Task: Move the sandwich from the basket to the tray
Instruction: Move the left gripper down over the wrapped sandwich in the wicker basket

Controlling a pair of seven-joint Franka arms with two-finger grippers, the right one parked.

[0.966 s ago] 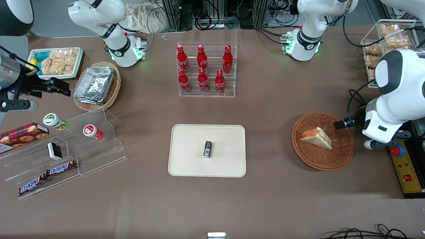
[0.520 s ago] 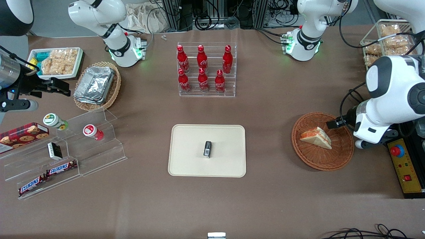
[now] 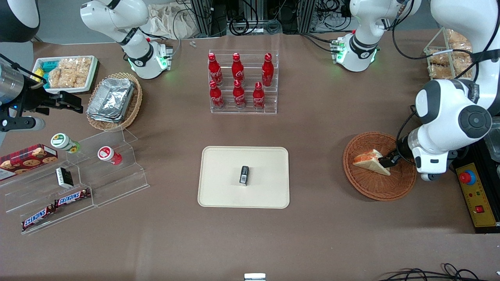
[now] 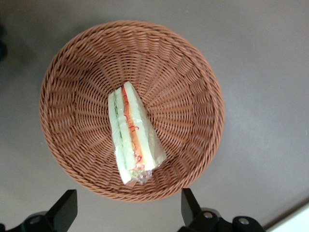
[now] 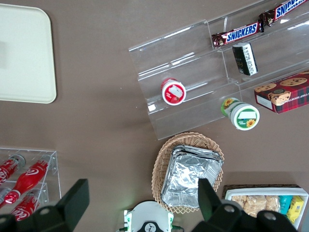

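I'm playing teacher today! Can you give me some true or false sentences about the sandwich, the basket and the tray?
1. The triangular white-bread sandwich lies in the round reddish-brown wicker basket. True.
2. The flat cream rectangular tray has nothing on it. False: a small dark packet lies on it.
3. The left arm's gripper is over the basket with its fingers open. True.
4. The fingers are squeezing the sandwich. False: they are spread wide, not gripping it.
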